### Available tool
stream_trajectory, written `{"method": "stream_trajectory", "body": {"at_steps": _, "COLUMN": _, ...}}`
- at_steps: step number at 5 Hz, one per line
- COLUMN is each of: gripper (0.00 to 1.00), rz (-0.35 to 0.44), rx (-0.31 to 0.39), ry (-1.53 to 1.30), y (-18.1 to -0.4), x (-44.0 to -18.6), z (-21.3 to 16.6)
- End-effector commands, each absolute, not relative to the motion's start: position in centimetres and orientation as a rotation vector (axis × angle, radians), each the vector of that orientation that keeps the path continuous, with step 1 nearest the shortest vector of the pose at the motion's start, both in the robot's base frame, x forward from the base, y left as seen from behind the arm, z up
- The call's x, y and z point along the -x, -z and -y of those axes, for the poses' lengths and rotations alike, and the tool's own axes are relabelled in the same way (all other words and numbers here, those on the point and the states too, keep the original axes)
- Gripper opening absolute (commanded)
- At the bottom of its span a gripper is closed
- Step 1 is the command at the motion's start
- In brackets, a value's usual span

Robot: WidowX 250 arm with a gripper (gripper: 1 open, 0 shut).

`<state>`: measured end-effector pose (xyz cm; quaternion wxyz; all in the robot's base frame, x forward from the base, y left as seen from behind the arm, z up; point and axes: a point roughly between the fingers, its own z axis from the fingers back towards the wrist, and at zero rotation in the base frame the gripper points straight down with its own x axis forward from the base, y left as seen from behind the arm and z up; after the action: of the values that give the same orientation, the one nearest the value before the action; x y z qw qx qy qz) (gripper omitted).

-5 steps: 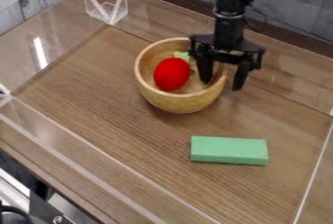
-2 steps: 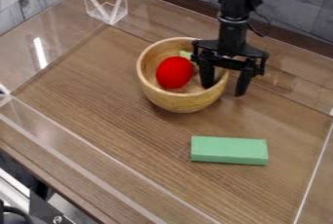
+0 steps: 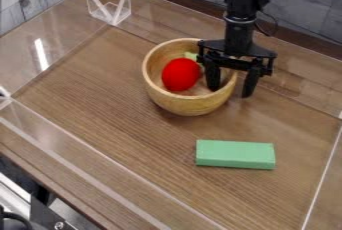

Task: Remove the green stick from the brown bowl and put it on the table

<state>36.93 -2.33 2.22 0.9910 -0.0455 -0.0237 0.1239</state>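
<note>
Starting at the left: bare tabletop [image 3: 80, 94], wood grain running off towards the clear plastic edging, and a little wire-like clear stand [image 3: 111, 3] up near the back. Nothing for us to do there!

Moving right, here's the brown bowl [image 3: 160, 101], and inside it, on the left, the red ball [image 3: 179, 73], big and round (hard to miss, that one). Just behind and to the right of the ball, a scrap of pale green shows: that's the green stick [image 3: 193, 57], in the bowl, partly hidden.

Now the gripper [image 3: 230, 78], dark and spindly, reaching in over the bowl's right side. Its fingers look spread, one over the inside of the bowl, the other out past the right rim; exactly how wide, I can't say. Anything in their grip? Can't tell from here, and I see no green between them. So my call: we're at the reach-and-grasp stage. Next it should shift left, line up on the stick and close, then lift clear of the wall. The danger is catching the rim or nudging the ball.

Far right, lower down, the flat green block [image 3: 235, 154] lies on the table, not our target.

And against the first frame, a second back? The arm sat slightly further left and now stands a touch right; bowl and ball have shifted slightly right too, but the block hasn't budged.
</note>
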Motion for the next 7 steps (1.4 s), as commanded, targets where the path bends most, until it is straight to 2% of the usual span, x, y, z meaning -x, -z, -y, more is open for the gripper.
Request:
{"method": "stream_trajectory", "body": {"at_steps": 1, "gripper": 0.0, "rz": 0.066, "rx": 0.098, "ry": -0.261, "y": -1.7, "x": -36.6, "z": 2.7}}
{"method": "stream_trajectory", "body": {"at_steps": 4, "gripper": 0.0, "rz": 0.068, "rx": 0.104, "ry": -0.239, "y": -1.8, "x": -35.9, "z": 1.9}}
{"method": "stream_trajectory", "body": {"at_steps": 5, "gripper": 1.0, "rz": 0.103, "rx": 0.144, "ry": -0.299, "y": -4.2, "x": -36.1, "z": 0.1}}
{"method": "stream_trajectory", "body": {"at_steps": 7, "gripper": 1.0, "rz": 0.191, "rx": 0.213, "ry": -0.47, "y": -8.7, "x": -34.0, "z": -0.1}}
